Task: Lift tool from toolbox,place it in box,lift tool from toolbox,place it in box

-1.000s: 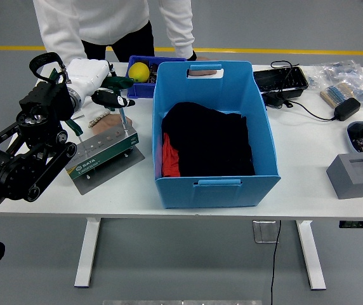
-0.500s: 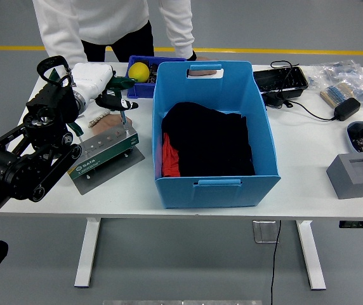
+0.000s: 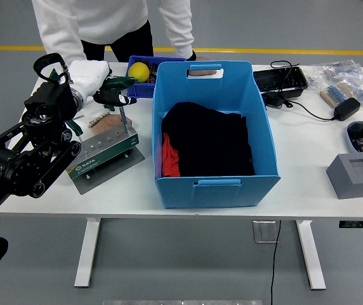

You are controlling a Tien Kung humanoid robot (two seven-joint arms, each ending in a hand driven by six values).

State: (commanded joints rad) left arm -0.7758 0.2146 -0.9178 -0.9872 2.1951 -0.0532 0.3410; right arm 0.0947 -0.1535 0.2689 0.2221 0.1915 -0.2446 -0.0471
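My left hand (image 3: 99, 86), in a white glove, is shut on the black and green handle of a screwdriver (image 3: 115, 100). The screwdriver's shaft points down to the green toolbox (image 3: 102, 152), which lies at the table's left. The large blue box (image 3: 213, 136) stands in the middle of the table, to the right of the toolbox, with black and red cloth inside. A person's hand (image 3: 108, 124) rests on the table behind the toolbox. The right arm is out of view.
A small blue bin (image 3: 142, 79) with a yellow ball stands behind the toolbox. A black tray, cables, a power adapter (image 3: 346, 108) and a grey block (image 3: 356, 175) lie at the right. A person in white stands at the far side.
My left hand and the screwdriver shifted slightly, right then back left; the tool stays over the toolbox.
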